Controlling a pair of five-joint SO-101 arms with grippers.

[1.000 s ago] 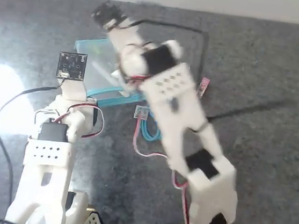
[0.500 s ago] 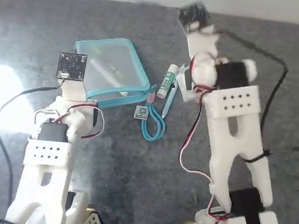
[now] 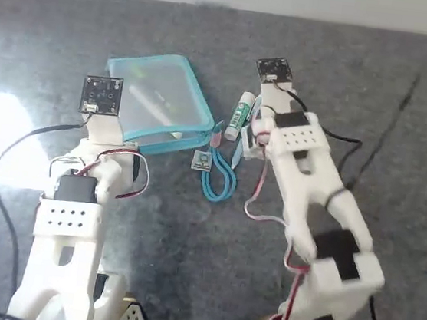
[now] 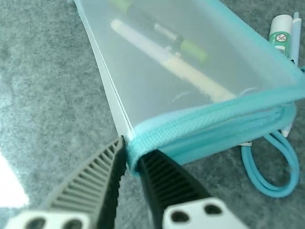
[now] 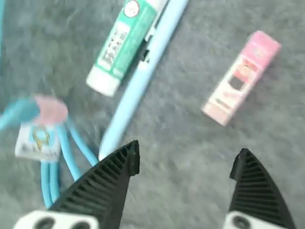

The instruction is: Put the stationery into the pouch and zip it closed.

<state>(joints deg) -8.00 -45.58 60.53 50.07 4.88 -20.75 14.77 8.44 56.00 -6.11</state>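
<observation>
The right gripper point(image 5: 186, 167) hangs with jaws spread wide and empty, beside the pouch point(image 4: 214, 119). The pen point(image 5: 143, 71) starts just at one fingertip point(image 5: 126, 160) and its long axis runs away from the gripper, so I judge this arm the nearer one. Farther off, the left gripper point(image 4: 131, 167) pinches the pouch's zipper corner

The pouch point(image 4: 200, 62) is frosted, see-through plastic, smooth, edged with a woven teal cloth zip band. The bench point(image 3: 395, 188) looks like speckled grey stone, finely grained, with a sheen where light strikes. The glue stick point(image 5: 125, 45) is glossy plastic with a printed label. The pen point(image 5: 143, 71) is smooth pale-blue plastic. The eraser point(image 5: 240, 78) has a shiny pink wrapper. The cord point(image 5: 52, 176) looks smooth and plastic-coated. The jaws are matt black ribbed plastic, and the arms point(image 3: 64, 251) are matt white plastic.
</observation>
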